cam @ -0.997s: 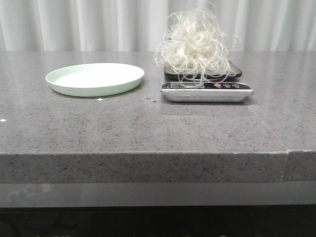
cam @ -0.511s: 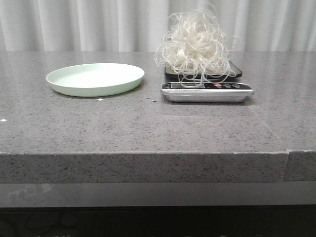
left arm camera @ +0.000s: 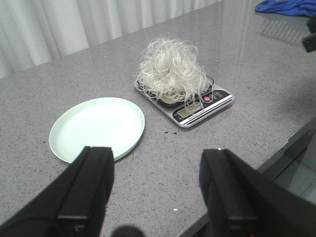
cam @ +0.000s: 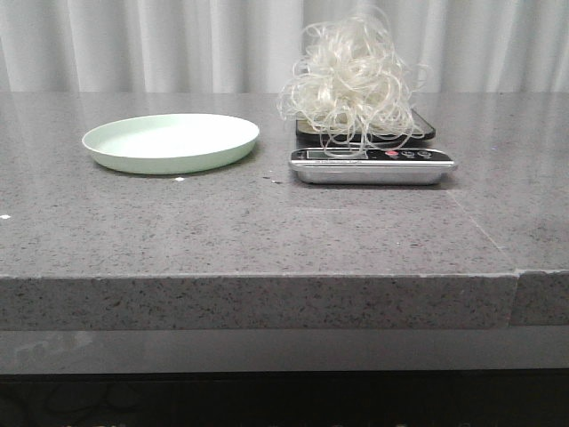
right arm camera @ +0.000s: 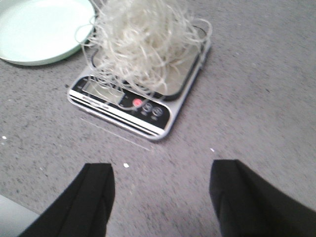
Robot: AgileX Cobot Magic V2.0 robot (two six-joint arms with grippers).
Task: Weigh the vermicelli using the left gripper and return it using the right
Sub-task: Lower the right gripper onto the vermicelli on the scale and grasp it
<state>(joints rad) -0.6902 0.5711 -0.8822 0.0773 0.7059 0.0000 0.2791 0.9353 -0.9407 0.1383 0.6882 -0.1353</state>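
Observation:
The vermicelli [cam: 353, 84], a fluffy whitish tangle, sits on the silver kitchen scale [cam: 372, 165] at the table's middle right. It also shows in the left wrist view [left arm camera: 171, 71] and in the right wrist view [right arm camera: 140, 39], with some strands hanging over the scale's display. An empty pale green plate [cam: 171, 141] lies to the scale's left. My left gripper [left arm camera: 158, 163] is open and empty above the table. My right gripper [right arm camera: 162, 180] is open and empty, hovering just in front of the scale [right arm camera: 138, 108]. Neither gripper shows in the front view.
The grey speckled table [cam: 267, 231] lies below both grippers. A blue cloth [left arm camera: 289, 7] lies far off in the left wrist view. White curtains hang behind the table. A few small white crumbs lie on the surface.

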